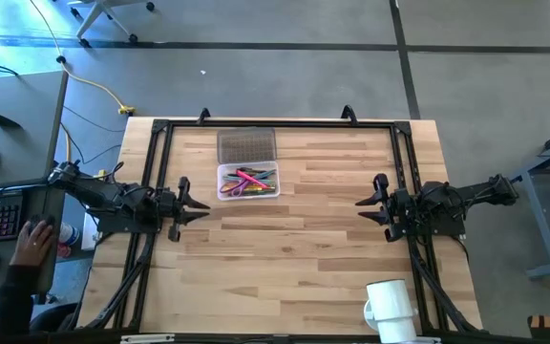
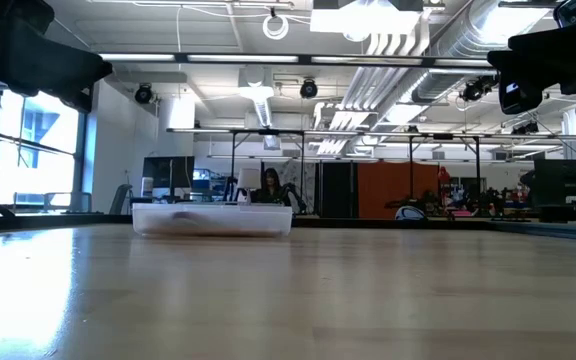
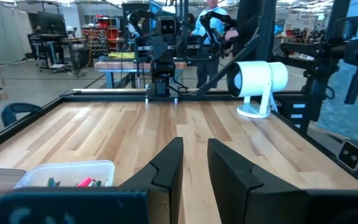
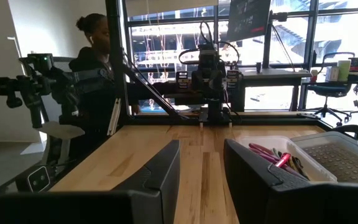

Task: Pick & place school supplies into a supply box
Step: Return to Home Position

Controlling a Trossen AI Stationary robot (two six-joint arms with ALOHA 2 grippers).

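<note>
We log one worktop [image 1: 285,277], with left pincer [image 1: 199,206] and right pincer [image 1: 366,204] facing each other above it, both empty, fingers parted. The supply box [image 1: 221,182] sits near the left pincer, well apart from the right; the school supplies [image 1: 249,182] lie inside.

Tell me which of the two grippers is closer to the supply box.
The left gripper: it hangs just beside the supply box, while the right gripper sits much farther off, across the table.

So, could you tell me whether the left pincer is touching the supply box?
Apart. The high view shows a strip of bare tabletop between the left pincer and the supply box.
</note>
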